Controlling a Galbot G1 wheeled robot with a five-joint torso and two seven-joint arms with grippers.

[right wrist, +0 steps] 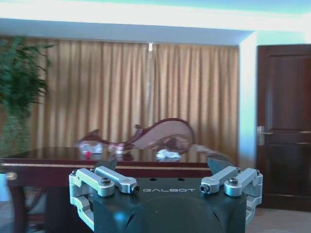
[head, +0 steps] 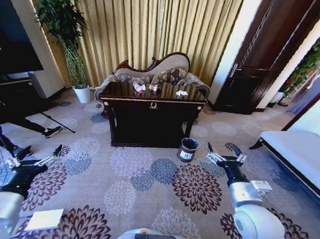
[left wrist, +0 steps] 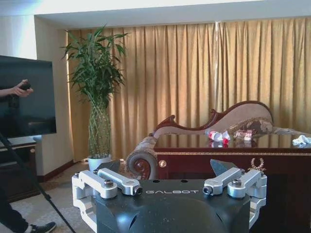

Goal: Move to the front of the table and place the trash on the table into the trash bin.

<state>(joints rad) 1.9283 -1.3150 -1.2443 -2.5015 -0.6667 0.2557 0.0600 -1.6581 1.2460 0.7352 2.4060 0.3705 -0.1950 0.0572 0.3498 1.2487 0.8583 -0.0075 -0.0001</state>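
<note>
Ahead, the dark glossy table is seen from the head camera standing on the flowered carpet, well apart from the robot, with a gold emblem on its front edge. The small black trash bin with its white round label is shown by that view just beside the table's front right leg. On the tabletop a clear bottle with a red cap lies towards the left, a dark reddish wrapper near the middle, and a crumpled white tissue to the right. From the left wrist view the bottle's red-white label and the potted bamboo are made out; from the right wrist view a dark door is seen. The left gripper and the right gripper are held up a little above the table's height, both spread wide with nothing held.
</note>
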